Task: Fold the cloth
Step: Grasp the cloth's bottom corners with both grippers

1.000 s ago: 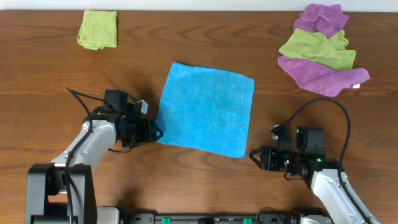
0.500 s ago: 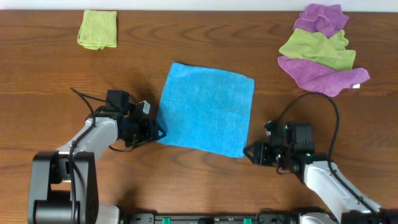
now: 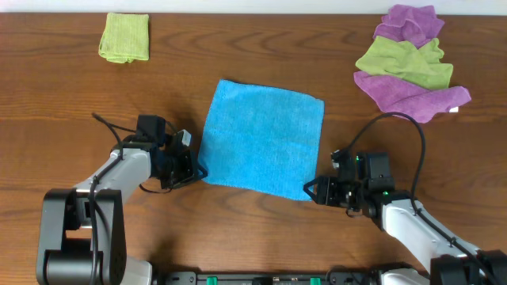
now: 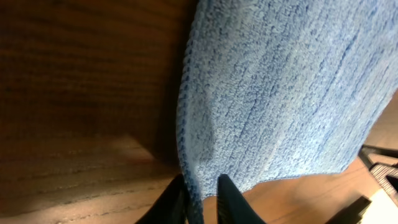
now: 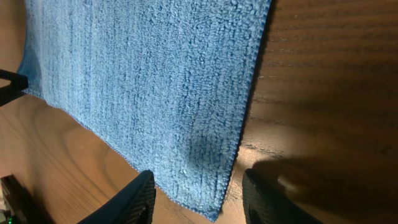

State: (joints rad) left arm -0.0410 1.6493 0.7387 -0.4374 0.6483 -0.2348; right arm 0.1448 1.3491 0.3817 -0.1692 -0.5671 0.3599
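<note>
One cloth (image 3: 265, 146), left claw (image 4: 201, 188) tight, right claw (image 5: 198, 182) astride.

Reaches in at 8 o'clock with left arm (image 3: 119, 174), left gripper (image 3: 198, 169) pointing toward 3 o'clock, jaws pinched onto cloth (image 3: 265, 138) corner. Reaches in at 4 o'clock with right arm (image 3: 412, 226), right gripper (image 3: 310, 190) pointing toward 9 o'clock, jaws spread.
</note>
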